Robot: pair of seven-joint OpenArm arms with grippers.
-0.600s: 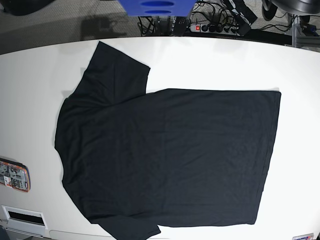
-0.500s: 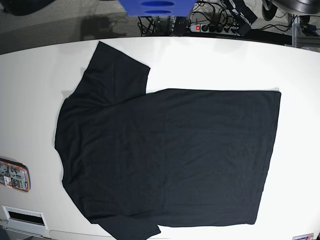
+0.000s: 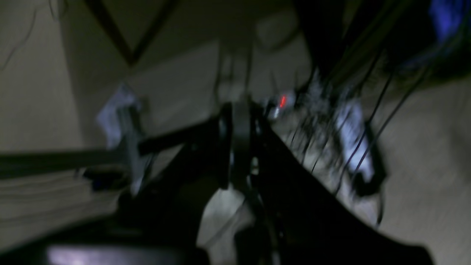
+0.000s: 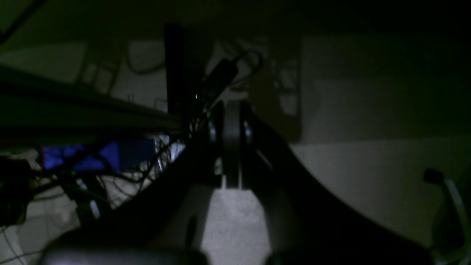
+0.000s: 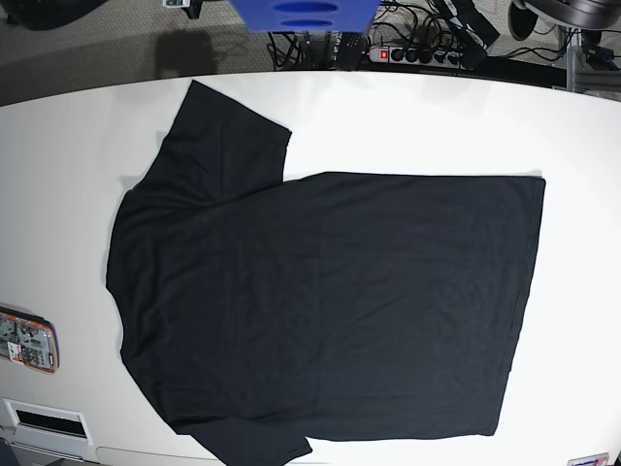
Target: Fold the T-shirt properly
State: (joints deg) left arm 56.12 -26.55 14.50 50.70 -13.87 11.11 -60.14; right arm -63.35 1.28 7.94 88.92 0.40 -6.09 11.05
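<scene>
Currently plain black short-sleeved cloth T-shirt lies spread flat, unfolded, across white tabletop. Left gripper and right gripper: fingers closed together, holding nothing, off the shirt. Suggest pinching sleeve edge, folding inward evenly. Beyond tabletop's far edge: power strip, cables, grey floor.

Almost nothing differs on the table; only a small teal-marked dark object now shows at the top edge.
</scene>
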